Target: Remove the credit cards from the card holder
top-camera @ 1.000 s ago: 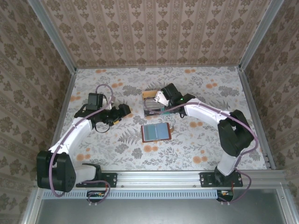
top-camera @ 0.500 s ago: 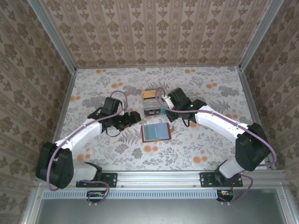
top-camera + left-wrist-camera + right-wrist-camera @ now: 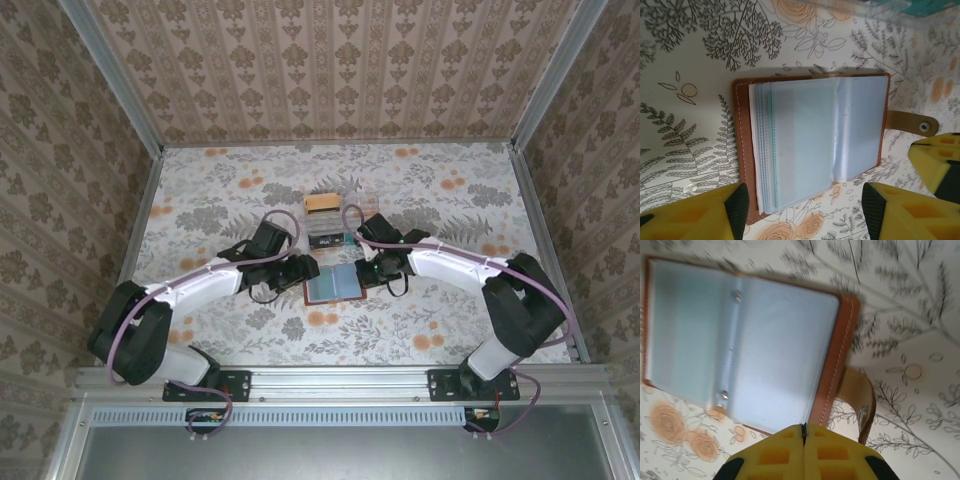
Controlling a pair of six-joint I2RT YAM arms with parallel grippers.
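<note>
Seen from above, a floral-patterned desk (image 3: pixel 200 200) carries an open card holder (image 3: pixel 333 285) near its middle, lying flat with its blue-grey inside facing up. A clear plastic box (image 3: pixel 328 222) sits just behind it, toward the far wall. Two white arms reach in from either side. The left pincer (image 3: pixel 303 268) is at the holder's left edge and the right pincer (image 3: pixel 365 272) is at its right edge.

In the left wrist view, the card holder (image 3: pixel 812 145) shows a reddish-brown border with white stitching and a stack of pale translucent sleeves. A tan strap (image 3: pixel 910 122) with a snap sticks out on one side. The left pincer (image 3: pixel 805 205) has its yellow pads spread wide apart, with one edge of the holder between them, and it grips nothing. Whether a pad touches the leather cannot be told.

In the right wrist view, the right pincer (image 3: pixel 803 450) is almost closed, with at most something thin between its pads. Its tip is right at the stitched edge of the card holder (image 3: pixel 745 345), beside the curled strap (image 3: pixel 862 400).
</note>
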